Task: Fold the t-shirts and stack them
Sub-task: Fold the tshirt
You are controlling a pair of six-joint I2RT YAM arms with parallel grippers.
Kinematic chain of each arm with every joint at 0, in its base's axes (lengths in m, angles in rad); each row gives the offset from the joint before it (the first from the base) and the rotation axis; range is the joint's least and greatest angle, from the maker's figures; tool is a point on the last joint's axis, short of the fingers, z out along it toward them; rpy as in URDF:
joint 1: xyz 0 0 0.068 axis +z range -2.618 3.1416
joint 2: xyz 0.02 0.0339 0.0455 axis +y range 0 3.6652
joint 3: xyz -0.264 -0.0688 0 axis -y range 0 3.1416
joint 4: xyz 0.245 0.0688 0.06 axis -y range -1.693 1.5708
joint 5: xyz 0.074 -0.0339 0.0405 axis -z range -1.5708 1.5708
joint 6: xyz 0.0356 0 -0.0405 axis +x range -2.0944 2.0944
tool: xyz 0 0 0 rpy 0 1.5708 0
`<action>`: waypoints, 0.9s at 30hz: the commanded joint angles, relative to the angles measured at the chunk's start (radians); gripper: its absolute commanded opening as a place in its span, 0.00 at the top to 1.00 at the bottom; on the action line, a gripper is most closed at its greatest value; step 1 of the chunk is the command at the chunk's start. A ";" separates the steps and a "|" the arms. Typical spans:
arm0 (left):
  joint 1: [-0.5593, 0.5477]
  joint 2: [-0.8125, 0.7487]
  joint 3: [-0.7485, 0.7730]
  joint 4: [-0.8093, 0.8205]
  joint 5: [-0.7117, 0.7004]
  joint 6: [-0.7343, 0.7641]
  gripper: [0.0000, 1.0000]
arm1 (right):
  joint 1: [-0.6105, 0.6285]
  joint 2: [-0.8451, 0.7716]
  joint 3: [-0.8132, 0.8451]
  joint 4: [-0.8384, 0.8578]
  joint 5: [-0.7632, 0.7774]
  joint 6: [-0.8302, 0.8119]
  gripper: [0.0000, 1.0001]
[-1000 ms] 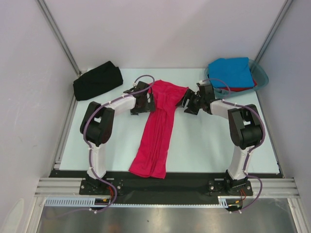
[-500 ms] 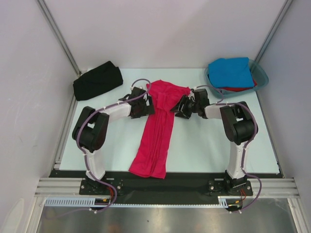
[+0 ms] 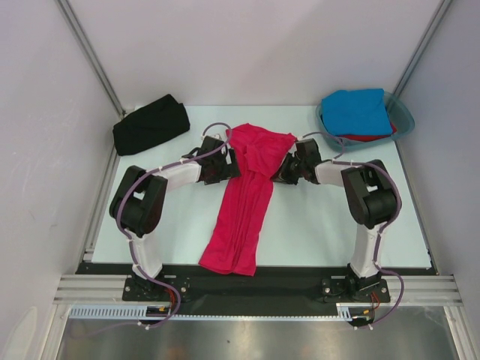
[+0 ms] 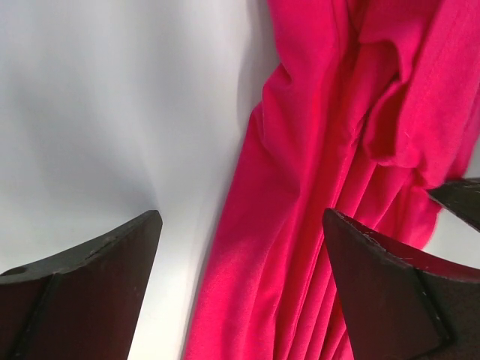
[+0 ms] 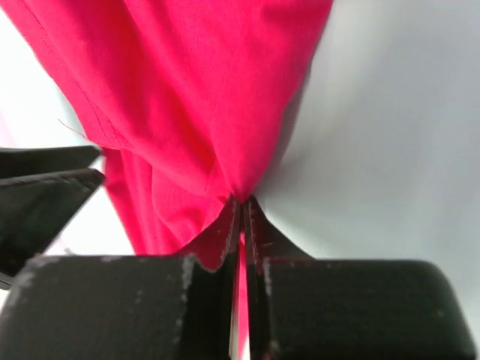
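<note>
Right wrist view is showing the right claw (image 5: 241,201) clamping the crimson-pink t-shirt (image 5: 202,90), left claw (image 4: 241,221) gaping at its other edge, presumably for folding

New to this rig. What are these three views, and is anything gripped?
Two table-mounted robot arms, each ending in a two-finger gripper. The wide picture comes from a fixed camera above and behind them, and the close-ups from each wrist's camera. On the pale table lie a crimson-pink cloth t-shirt bunched into a long strip, a folded black t-shirt, and a translucent teal plastic tub holding a bright blue t-shirt over a red t-shirt. The right gripper is pinched shut on the crimson shirt's edge. The left gripper is open, straddling its other edge.
</note>
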 commanded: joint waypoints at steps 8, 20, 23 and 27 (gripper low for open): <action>0.001 -0.026 -0.025 -0.095 -0.019 -0.010 0.04 | -0.005 -0.148 0.001 -0.246 0.243 -0.160 0.69; 0.154 0.060 0.188 0.013 0.103 0.004 0.00 | -0.124 -0.059 0.195 -0.252 0.251 -0.115 0.38; 0.206 0.136 0.280 0.093 0.250 -0.048 0.00 | -0.155 0.036 0.281 -0.214 0.190 -0.089 0.38; 0.281 0.368 0.501 0.187 0.473 -0.154 0.00 | -0.195 0.163 0.422 -0.223 0.130 -0.062 0.38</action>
